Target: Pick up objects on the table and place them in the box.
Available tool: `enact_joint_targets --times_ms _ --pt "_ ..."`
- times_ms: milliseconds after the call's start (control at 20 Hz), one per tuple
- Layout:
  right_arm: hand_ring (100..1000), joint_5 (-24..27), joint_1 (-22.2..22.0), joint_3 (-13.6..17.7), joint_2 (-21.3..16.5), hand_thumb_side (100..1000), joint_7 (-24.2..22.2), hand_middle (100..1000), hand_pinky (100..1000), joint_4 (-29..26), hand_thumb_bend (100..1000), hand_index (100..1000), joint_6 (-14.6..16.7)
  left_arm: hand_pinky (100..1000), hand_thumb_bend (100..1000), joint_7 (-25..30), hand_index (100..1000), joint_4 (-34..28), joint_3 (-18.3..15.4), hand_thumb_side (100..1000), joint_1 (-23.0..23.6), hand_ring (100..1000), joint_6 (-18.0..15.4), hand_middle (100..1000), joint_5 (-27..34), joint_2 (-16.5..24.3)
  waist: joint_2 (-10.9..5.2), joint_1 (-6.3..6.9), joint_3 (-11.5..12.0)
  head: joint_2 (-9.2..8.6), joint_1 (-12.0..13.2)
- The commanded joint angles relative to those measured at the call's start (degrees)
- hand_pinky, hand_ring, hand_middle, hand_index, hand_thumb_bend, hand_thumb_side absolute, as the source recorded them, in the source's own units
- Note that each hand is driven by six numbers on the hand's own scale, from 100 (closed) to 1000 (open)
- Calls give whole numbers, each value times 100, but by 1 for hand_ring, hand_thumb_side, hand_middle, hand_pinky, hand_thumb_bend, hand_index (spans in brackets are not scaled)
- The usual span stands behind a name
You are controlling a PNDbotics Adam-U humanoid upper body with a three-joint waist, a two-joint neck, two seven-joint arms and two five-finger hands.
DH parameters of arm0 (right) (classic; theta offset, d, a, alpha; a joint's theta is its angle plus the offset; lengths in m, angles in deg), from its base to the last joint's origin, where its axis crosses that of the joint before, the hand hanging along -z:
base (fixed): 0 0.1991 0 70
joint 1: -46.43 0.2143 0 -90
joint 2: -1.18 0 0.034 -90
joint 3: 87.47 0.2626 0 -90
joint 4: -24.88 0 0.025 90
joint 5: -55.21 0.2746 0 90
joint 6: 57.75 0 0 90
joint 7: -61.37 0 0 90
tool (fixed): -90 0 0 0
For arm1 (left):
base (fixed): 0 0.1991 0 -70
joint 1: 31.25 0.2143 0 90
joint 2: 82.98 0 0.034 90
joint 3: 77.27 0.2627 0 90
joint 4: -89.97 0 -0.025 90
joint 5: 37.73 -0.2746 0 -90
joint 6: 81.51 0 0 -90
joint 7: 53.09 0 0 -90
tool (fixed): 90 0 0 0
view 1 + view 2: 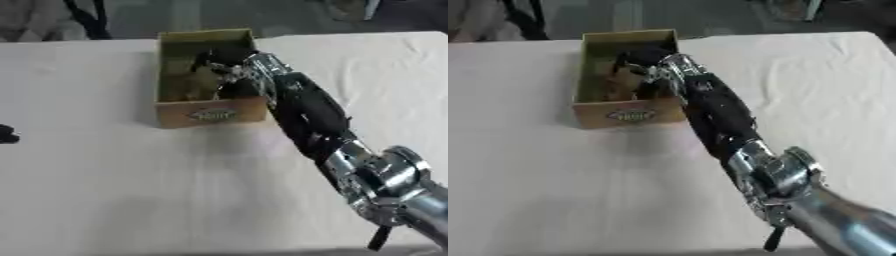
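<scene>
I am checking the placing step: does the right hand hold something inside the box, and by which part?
It cannot be told. The right hand reaches into the box, but what its fingers enclose is unclear.

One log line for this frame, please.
right hand: inside cardboard box, fingers unclear | contents: indistinct | left hand: only a dark tip at left edge | white table
</scene>
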Motion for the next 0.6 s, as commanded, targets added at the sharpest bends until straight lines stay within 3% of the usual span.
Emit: enact_joint_targets --times_ms 50,350,600 --pt "825 363 178 141 -214 364 147 840 765 -272 447 862 148 529 419 -30 601 -103 -54 426 -46 513 -13 495 -18 67 -110 7 -29 -52 55" --pt "777 958 173 157 -482 236 535 791 725 -608 431 834 387 529 420 -67 601 -92 -90 426 -12 513 -28 494 -35 95 -125 -15 -159 -48 152" --pt "736 1441 -4 170 -779 149 927 753 680 -1000 420 810 329 529 421 -111 601 -81 -134 427 29 512 -46 494 -50 120 -119 -34 -270 -44 244"
